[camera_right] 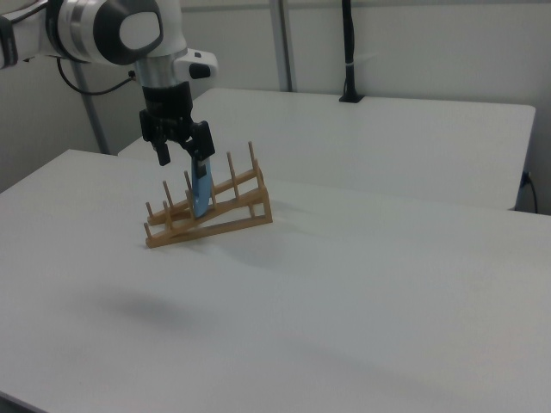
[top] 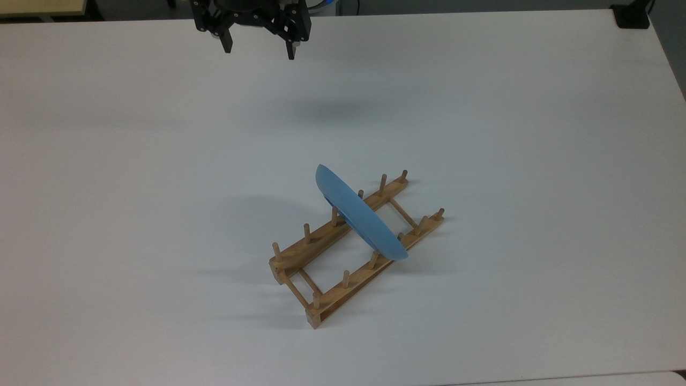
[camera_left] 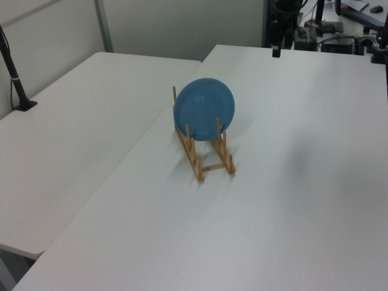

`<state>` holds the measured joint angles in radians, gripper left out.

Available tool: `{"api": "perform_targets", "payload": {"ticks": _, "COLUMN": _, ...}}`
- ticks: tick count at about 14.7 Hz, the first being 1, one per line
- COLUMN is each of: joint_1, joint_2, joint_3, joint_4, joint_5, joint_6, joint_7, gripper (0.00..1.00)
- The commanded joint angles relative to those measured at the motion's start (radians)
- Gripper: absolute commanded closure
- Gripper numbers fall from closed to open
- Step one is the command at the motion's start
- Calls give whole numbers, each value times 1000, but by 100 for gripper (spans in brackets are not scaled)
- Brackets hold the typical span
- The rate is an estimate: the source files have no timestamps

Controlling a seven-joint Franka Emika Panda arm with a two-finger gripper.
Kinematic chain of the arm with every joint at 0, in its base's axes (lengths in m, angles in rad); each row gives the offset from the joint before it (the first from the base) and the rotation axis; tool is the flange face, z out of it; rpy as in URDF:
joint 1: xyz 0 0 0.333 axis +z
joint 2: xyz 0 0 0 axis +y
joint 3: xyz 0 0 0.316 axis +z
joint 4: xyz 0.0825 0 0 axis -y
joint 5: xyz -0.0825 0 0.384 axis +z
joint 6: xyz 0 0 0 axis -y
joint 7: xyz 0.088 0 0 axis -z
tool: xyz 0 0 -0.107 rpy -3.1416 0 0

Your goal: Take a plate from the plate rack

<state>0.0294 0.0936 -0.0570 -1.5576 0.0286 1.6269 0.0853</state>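
The gripper (top: pixel 260 51) hangs open and empty, well apart from the plate (top: pixel 360 214) standing on edge in the plate rack (top: pixel 327 257). Probably light, stiff, smooth; grasp its upper rim.

1. My top view looks steeply down on the white surface (top: pixel 161 187) from high up, with the plate rack (top: pixel 356 249) low of centre and the claw (top: pixel 259 49) at the top edge.
2. My left view stands farther off, looking along the rack's (camera_left: pixel 203 151) length, facing the plate (camera_left: pixel 204 107) broadside.
3. My right view sits low, seeing the plate (camera_right: pixel 201 191) edge-on, the claw (camera_right: pixel 182 155) nearer.
4. All three share the rack and surrounding surface.
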Motion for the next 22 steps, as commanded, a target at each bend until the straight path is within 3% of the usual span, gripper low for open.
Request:
{"api": "perform_targets", "payload": {"ticks": 1, "joint_1": 21, "joint_2": 3, "joint_3": -24, "joint_4": 10, "joint_5": 3, "joint_6": 39, "joint_7": -30, "gripper": 0}}
{"api": "perform_targets", "payload": {"ticks": 14, "joint_1": 9, "joint_2": -9, "joint_3": -29, "joint_4": 10, "joint_5": -4, "joint_6": 51, "joint_7": -45, "gripper": 0}}
{"api": "perform_targets", "payload": {"ticks": 19, "joint_1": 17, "joint_2": -14, "joint_3": -50, "joint_4": 40, "joint_5": -3, "joint_6": 74, "joint_7": -185, "gripper": 0}}
{"api": "perform_targets", "payload": {"ticks": 22, "joint_1": 67, "joint_2": -2, "joint_3": -53, "joint_4": 80, "joint_5": -27, "joint_6": 172, "joint_7": -272, "gripper": 0}}
